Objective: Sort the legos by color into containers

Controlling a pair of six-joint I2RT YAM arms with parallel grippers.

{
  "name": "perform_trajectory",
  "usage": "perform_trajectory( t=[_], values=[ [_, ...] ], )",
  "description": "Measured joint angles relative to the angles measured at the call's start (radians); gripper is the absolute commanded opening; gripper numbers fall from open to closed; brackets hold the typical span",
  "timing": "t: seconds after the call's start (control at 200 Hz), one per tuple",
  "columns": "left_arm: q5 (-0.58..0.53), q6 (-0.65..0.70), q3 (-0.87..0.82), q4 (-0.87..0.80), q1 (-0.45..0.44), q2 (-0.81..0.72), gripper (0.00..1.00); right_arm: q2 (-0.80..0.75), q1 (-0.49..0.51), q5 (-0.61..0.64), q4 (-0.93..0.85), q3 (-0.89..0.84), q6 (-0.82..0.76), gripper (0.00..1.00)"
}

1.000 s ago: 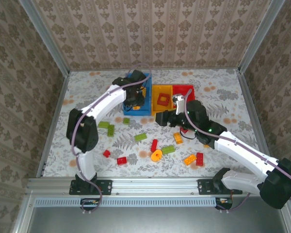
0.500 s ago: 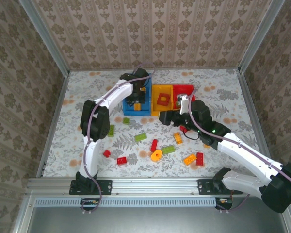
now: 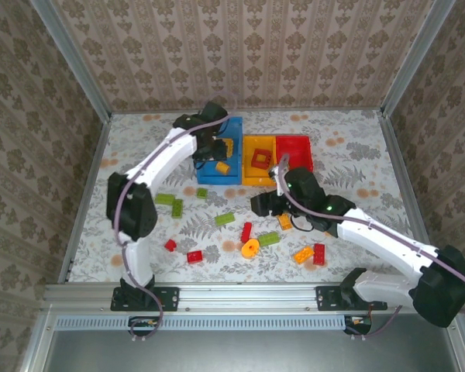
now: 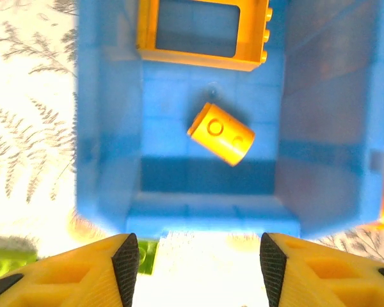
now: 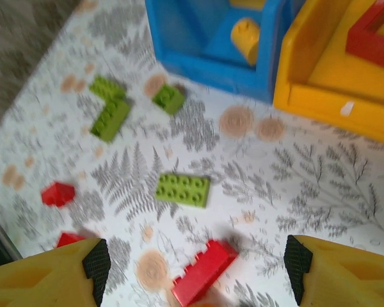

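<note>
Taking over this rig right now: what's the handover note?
Left gripper: open, empty, over the blue bin.
Right gripper: open, empty, above a red brick on the table.
Done: yellow frame and yellow brick in the blue bin; red frame in the yellow bin.
Red bin beside the yellow one.
Left: about a dozen green, red and orange bricks loose on the table.

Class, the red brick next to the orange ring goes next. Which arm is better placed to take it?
Right. The right end effector, open, frames the red brick in its wrist view; the left end effector hangs open over the blue bin, farther away.
</note>
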Motion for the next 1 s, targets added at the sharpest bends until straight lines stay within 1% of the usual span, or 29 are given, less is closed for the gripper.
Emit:
perform_trajectory(
  t=[0.13,0.23,0.365,0.495,0.585,0.715,0.895,1.0],
  values=[
    [0.007,-0.042,-0.2,0.032,0.008,-0.234,0.57,0.077,0.087,0.043,-0.085,0.045,-0.089,0.76],
    [-0.005,-0.089,-0.385,0.058,0.015,-0.431,0.57,0.16,0.166,0.051,-0.103,0.113,-0.156,0.78],
    [-0.037,-0.172,-0.599,0.043,0.035,-0.683,0.57,0.35,0.232,0.032,-0.043,0.236,-0.221,0.78],
    [-0.072,-0.243,-0.734,-0.011,0.078,-0.87,0.57,0.558,0.258,-0.003,0.036,0.378,-0.238,0.77],
    [-0.096,-0.272,-0.771,-0.066,0.097,-0.958,0.57,0.697,0.268,-0.01,0.076,0.497,-0.237,0.78],
    [-0.124,-0.287,-0.774,-0.132,0.118,-1.037,0.57,0.855,0.274,-0.006,0.098,0.673,-0.229,0.8],
    [-0.153,-0.291,-0.774,-0.218,0.134,-1.122,0.59,1.021,0.278,0.0,0.107,0.887,-0.229,0.8],
    [-0.159,-0.29,-0.769,-0.264,0.141,-1.154,0.59,1.1,0.278,0.016,0.083,0.983,-0.225,0.76]
  ],
)
